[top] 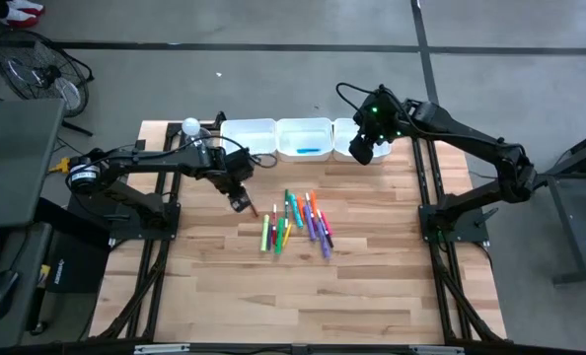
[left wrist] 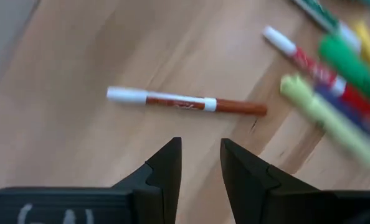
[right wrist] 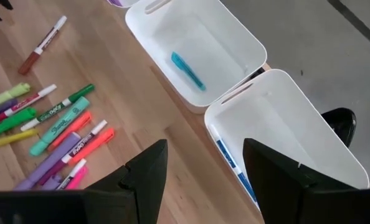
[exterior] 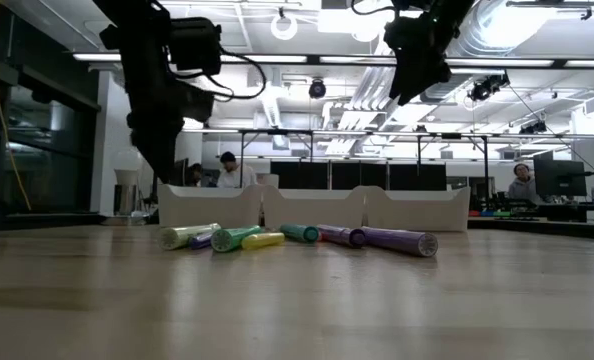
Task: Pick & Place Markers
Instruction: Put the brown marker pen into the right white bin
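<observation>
1. High view: the markers [top: 296,221] are seen scattered in a loose cluster at the middle of the wooden bench [top: 372,286]. Three white trays [top: 303,137] are lined up along the bench's upper edge, and a blue marker [top: 309,151] is seen in the middle one. The left end effector [top: 241,203] is held just left of the cluster, beside a lone brown marker [top: 253,210]. The right end effector [top: 363,150] is placed over the right-hand tray.

2. Low view: the markers [exterior: 297,237] are shown lying in a row in front of the trays [exterior: 312,208], with both arms raised above the bench. People are seen in the room behind.

3. Left wrist view: the left end effector [left wrist: 200,167] is seen partly open with a narrow gap and nothing held; the brown marker [left wrist: 185,102] is found just beyond its fingertips.

4. Right wrist view: the right end effector [right wrist: 205,163] is seen partly open and empty above the right-hand tray [right wrist: 297,124], in which blue markers [right wrist: 232,163] are laid. The blue marker [right wrist: 187,69] is seen in the middle tray [right wrist: 235,37].
</observation>
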`<action>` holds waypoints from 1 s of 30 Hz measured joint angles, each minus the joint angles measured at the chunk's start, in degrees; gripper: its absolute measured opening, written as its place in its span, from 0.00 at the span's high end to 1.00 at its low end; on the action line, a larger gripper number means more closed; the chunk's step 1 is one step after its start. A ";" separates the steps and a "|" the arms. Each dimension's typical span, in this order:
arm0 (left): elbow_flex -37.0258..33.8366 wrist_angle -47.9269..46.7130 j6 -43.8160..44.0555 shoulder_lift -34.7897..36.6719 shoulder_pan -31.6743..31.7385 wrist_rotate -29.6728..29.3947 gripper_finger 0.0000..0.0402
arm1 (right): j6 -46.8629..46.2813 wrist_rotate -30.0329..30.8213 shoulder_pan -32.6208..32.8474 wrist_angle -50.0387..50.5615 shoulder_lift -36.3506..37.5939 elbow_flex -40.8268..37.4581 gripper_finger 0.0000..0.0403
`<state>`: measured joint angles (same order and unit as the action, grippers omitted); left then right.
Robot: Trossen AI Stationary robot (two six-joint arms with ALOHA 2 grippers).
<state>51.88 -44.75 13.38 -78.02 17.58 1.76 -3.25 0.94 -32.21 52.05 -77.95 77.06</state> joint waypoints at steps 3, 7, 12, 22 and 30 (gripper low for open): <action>0.02 0.80 -15.77 -0.06 0.00 -1.02 0.73 | 1.05 0.07 0.00 -0.03 0.00 0.00 0.50; 0.06 1.79 -34.78 -2.16 0.02 -1.21 0.73 | 2.10 0.51 0.00 -0.85 0.00 0.00 0.50; 0.04 0.91 -53.42 -6.23 0.02 -1.11 0.73 | 3.29 0.57 0.00 -1.74 0.00 0.00 0.50; 0.06 7.92 -67.62 -13.50 0.07 -4.48 0.73 | 3.13 0.56 -0.01 -1.77 0.00 0.00 0.50; 0.27 7.23 -71.23 -17.31 0.07 -4.32 0.73 | 3.11 0.53 0.00 -1.42 0.00 0.00 0.50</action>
<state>52.15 -37.52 -57.85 -95.33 17.65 -2.56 -0.14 1.48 -32.21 50.63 -77.95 77.06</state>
